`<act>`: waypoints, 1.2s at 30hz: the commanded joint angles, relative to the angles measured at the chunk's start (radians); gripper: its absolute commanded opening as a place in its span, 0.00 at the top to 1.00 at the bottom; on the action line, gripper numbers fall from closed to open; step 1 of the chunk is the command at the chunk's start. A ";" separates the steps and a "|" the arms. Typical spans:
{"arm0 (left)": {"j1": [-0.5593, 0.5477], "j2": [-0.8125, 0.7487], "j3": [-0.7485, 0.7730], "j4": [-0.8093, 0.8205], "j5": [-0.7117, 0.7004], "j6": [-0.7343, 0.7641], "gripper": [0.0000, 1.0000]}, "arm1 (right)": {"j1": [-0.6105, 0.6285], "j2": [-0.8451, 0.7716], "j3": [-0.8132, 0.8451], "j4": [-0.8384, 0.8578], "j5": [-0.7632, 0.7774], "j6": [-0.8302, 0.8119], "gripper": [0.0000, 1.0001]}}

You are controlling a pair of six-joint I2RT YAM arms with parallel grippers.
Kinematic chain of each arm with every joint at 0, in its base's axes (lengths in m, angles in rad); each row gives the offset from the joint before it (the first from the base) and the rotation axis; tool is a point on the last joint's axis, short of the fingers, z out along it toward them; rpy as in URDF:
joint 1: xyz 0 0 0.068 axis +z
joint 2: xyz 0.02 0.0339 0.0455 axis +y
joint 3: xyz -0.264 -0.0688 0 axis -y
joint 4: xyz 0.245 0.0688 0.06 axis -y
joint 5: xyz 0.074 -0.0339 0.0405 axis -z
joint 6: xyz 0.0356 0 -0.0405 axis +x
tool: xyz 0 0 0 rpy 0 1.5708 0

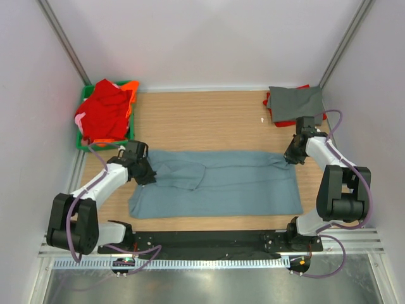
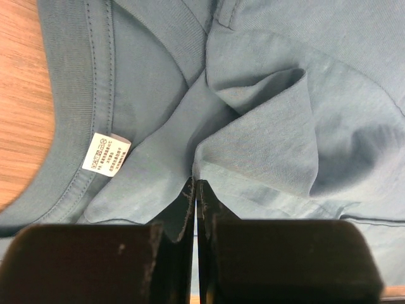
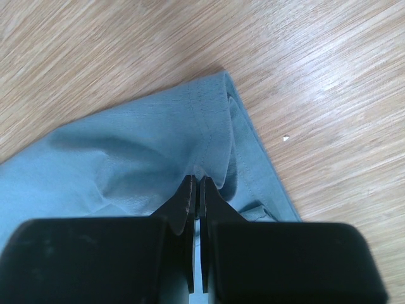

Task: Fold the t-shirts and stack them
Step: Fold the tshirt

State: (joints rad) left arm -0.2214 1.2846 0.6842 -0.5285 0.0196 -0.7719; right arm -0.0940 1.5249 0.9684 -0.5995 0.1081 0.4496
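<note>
The dusty blue-grey t-shirt [image 1: 221, 183] lies spread lengthwise across the wooden table. My left gripper [image 1: 147, 175] is shut on a pinched fold of it [image 2: 253, 145] near the collar and white label [image 2: 105, 154]. My right gripper [image 1: 290, 158] is shut on the hem corner [image 3: 209, 133] at the shirt's far right end. A darker grey t-shirt [image 1: 294, 103] lies folded at the back right on a red one [image 1: 323, 116]. Red and orange t-shirts [image 1: 106, 111] are heaped at the back left.
The green plastic crate [image 1: 131, 85] at the back left corner holds the red and orange heap. Bare wooden table [image 1: 202, 120] shows behind the blue shirt. A small white speck [image 1: 263, 120] lies near the grey shirt. White walls enclose the table.
</note>
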 commanded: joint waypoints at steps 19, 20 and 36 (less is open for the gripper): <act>-0.010 -0.269 0.216 -0.345 -0.069 0.016 1.00 | -0.003 -0.114 0.015 -0.057 -0.004 -0.003 0.99; -0.010 -0.272 0.228 -0.358 -0.081 0.016 1.00 | -0.003 -0.120 0.016 -0.066 0.005 -0.003 0.99; -0.009 -0.375 0.307 -0.565 -0.086 -0.001 1.00 | -0.006 -0.094 -0.022 -0.069 0.067 0.012 0.99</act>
State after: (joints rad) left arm -0.2291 0.9325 0.9752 -1.0348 -0.0593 -0.7612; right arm -0.0940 1.4277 0.9520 -0.6788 0.1410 0.4511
